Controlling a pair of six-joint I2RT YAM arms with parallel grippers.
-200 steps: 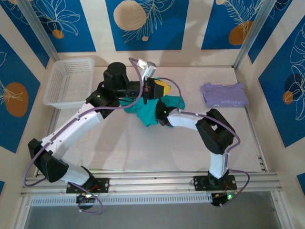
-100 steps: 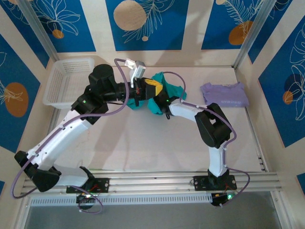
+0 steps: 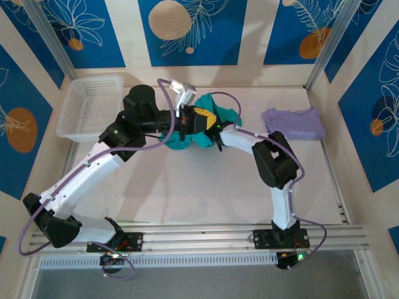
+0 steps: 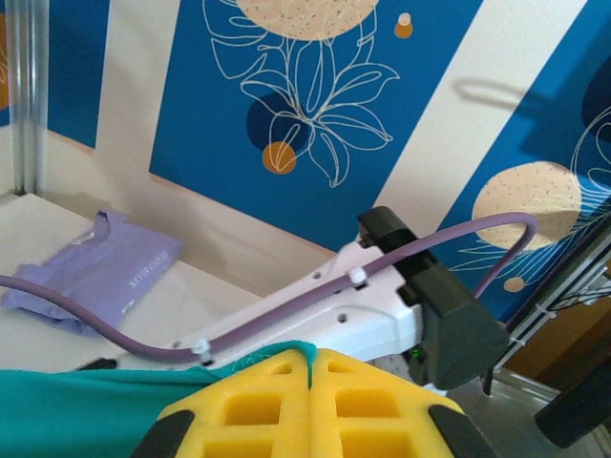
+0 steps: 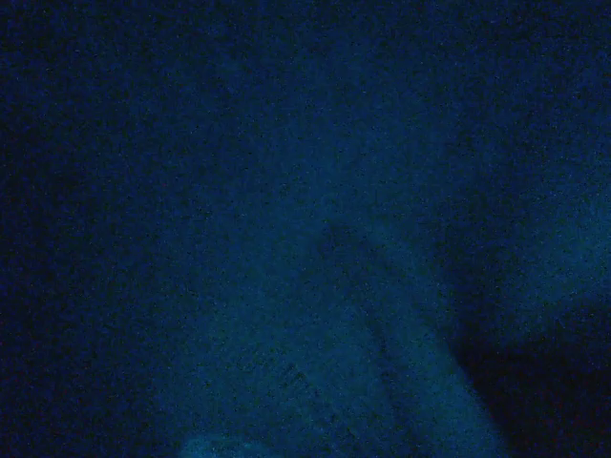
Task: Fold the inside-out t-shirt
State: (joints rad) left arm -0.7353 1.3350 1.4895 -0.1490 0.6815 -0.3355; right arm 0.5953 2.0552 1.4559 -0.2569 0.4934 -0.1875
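left gripper (image 4: 310,372): I see it closed on the teal t-shirt (image 3: 225,116) | right gripper (image 3: 211,132): buried in the bunched cloth, I cannot tell its opening

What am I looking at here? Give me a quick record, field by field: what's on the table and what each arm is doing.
shirt being worked: the inside-out t-shirt, teal, bunched up at the far middle of the table
left gripper: yellow fingers shut, pinching teal cloth
right arm: reaches into the bunch; its jaws are buried in cloth, state unclear
other shirt: lavender shirt, folded flat, far right
basket: white, far left corner
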